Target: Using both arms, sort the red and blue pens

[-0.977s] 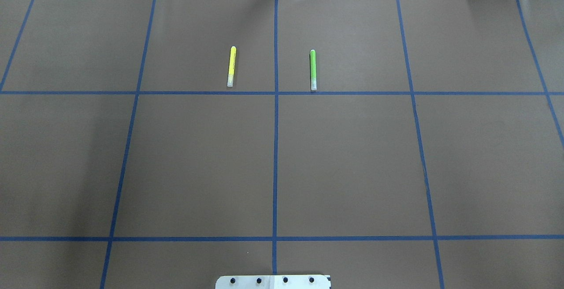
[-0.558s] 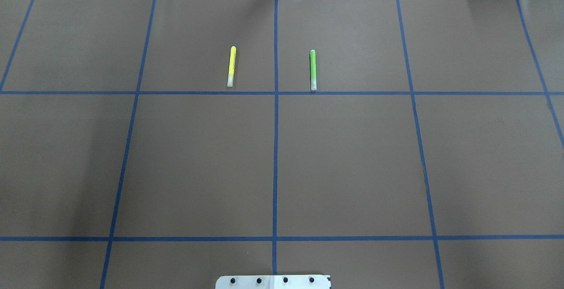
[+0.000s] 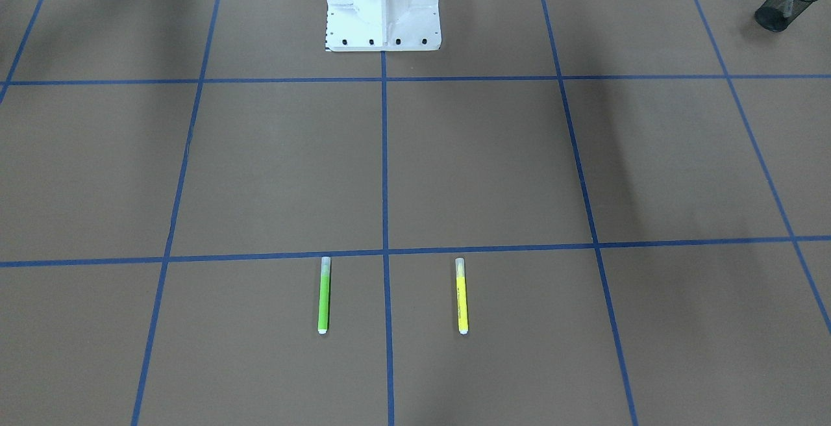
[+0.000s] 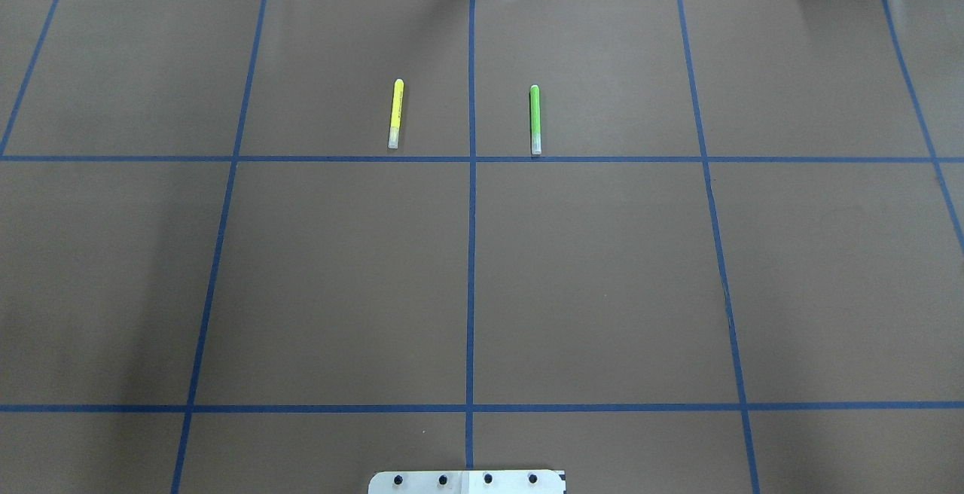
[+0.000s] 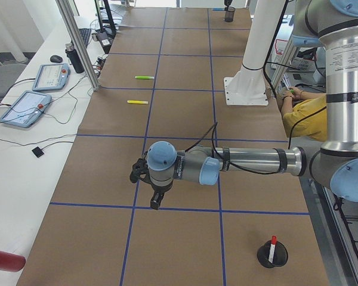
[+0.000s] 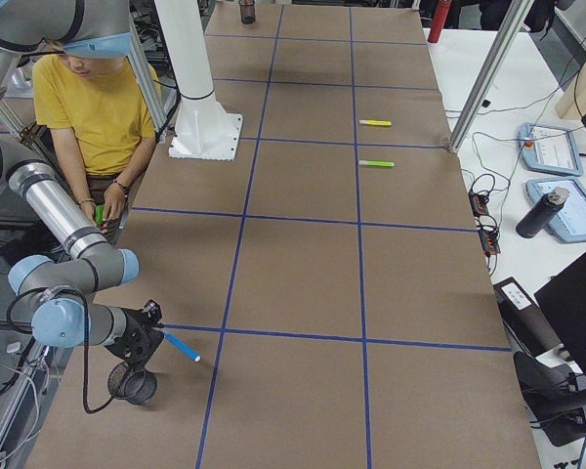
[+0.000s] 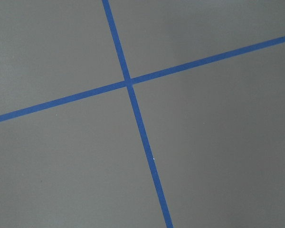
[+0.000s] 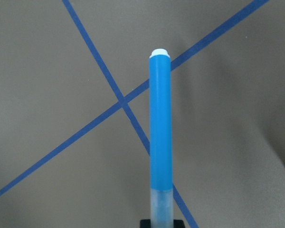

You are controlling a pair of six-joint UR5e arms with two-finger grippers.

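The red pen [image 5: 272,243] stands in the left-end mesh cup [image 5: 264,257] of the table [image 6: 303,274], the right gripper [image 6: 153,335] grasps the blue pen [image 8: 160,133] near the right-end mesh cup [image 6: 132,384] with the deposit pending, and the left gripper [image 5: 156,200] is empty, though whether it is open or closed cannot be told.

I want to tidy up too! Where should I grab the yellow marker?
Grip the yellow marker around the middle of its barrel, coming straight down, fingers on its two long sides. It lies flat on the table with nothing touching it.
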